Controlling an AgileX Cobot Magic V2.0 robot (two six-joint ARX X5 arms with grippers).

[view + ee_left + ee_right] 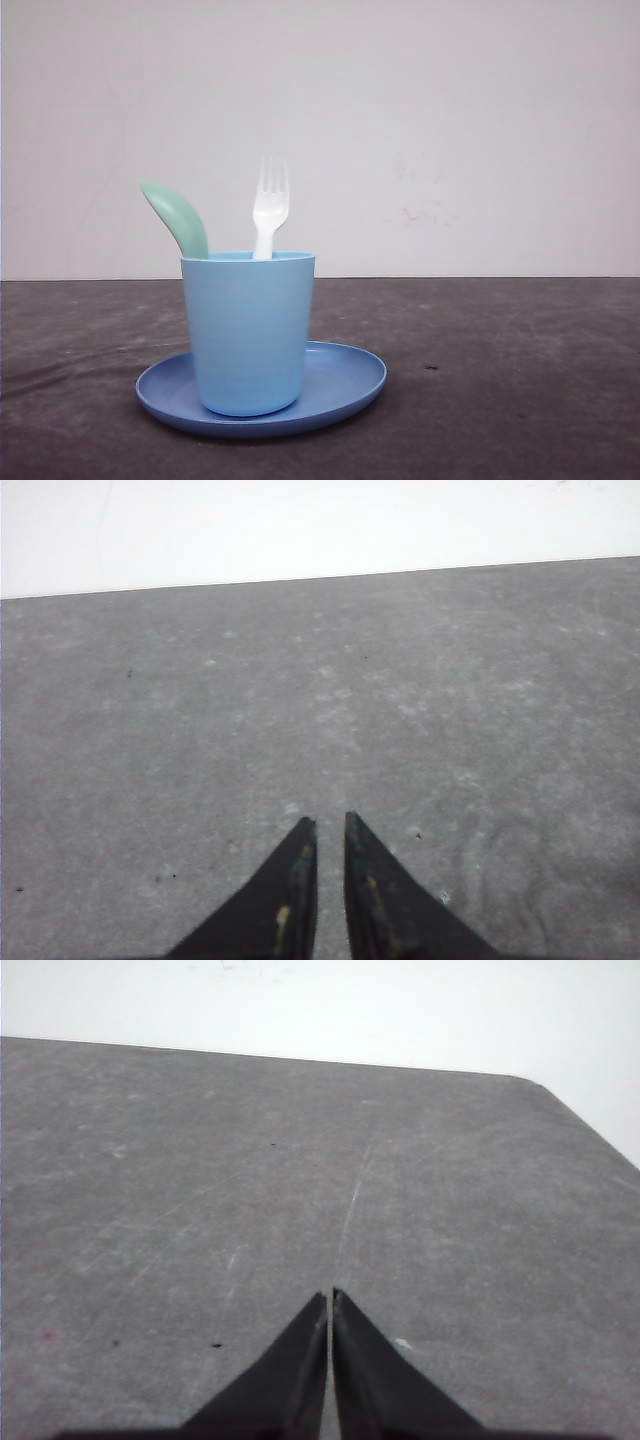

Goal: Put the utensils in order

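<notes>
In the front view a white fork (pixel 269 207) stands tines-up in a light blue cup (pixel 249 330). Beside it a mint-green spoon (pixel 179 218) leans out over the cup's left rim. The cup stands on a round blue plate (pixel 345 378) on the dark table. My left gripper (pixel 330 822) hangs over bare table, its black fingers a narrow slit apart with nothing between them. My right gripper (pixel 330 1295) is shut, fingertips almost touching, also over bare table and holding nothing.
The dark grey table (pixel 500 380) runs to a white wall behind. In the right wrist view the table's far edge and rounded corner (pixel 530 1082) show ahead of the fingers.
</notes>
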